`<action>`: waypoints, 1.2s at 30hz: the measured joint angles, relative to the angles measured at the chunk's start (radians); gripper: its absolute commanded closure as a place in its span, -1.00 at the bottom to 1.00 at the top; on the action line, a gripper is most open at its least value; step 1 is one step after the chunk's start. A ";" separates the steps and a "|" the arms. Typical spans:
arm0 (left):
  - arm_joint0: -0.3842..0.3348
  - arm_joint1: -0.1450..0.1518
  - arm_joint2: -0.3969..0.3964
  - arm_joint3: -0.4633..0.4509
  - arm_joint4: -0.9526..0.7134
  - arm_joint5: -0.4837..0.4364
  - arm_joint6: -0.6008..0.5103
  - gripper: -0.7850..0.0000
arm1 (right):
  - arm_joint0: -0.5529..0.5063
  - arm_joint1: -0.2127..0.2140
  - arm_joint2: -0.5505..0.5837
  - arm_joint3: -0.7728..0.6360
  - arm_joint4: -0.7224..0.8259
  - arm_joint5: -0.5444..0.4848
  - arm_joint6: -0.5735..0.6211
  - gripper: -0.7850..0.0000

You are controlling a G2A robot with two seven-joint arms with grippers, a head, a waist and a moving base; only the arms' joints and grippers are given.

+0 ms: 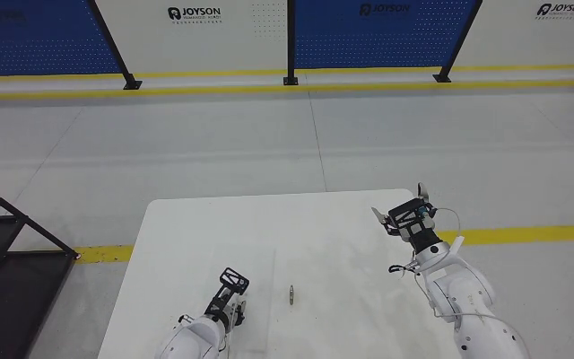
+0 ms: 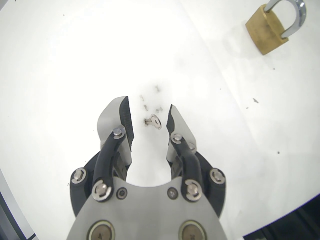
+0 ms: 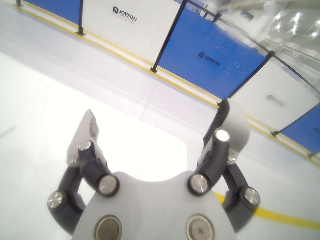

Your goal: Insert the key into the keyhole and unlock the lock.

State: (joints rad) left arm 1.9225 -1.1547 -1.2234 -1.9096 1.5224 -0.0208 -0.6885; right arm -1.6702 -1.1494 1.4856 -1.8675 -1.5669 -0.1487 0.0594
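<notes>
My left fingers (image 2: 112, 118) hang spread either side of the small key (image 2: 153, 121) on the white surface (image 2: 75, 63), the brass lock (image 2: 267, 33) lying apart from it. Light, thin and probably slippery, it wants pinching across its round bow; my right fingers (image 3: 86, 131) are spread, empty.

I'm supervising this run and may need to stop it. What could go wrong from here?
1. The small flat silver key lies on the white table between the fingers of the open left gripper; they may slip over it or pinch it askew.
2. The brass padlock with a chrome shackle lies loose, and the open right gripper is at the table's far corner; unheld, the lock would likely slide when pushed.
</notes>
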 measured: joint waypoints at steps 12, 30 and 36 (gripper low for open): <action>-0.016 -0.004 0.018 0.015 0.035 0.039 0.009 0.87 | 0.000 0.000 0.000 0.000 0.000 0.000 0.000 -1.00; 0.034 -0.001 -0.014 -0.035 0.010 0.036 0.062 1.00 | 0.000 0.000 0.000 0.000 0.000 0.000 0.000 -1.00; 0.060 0.001 -0.037 -0.072 -0.020 0.031 0.091 1.00 | 0.000 0.000 0.000 0.000 0.000 0.000 0.000 -1.00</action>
State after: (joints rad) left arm 1.9828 -1.1535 -1.2605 -1.9819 1.5028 0.0101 -0.5974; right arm -1.6702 -1.1494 1.4856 -1.8675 -1.5669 -0.1487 0.0594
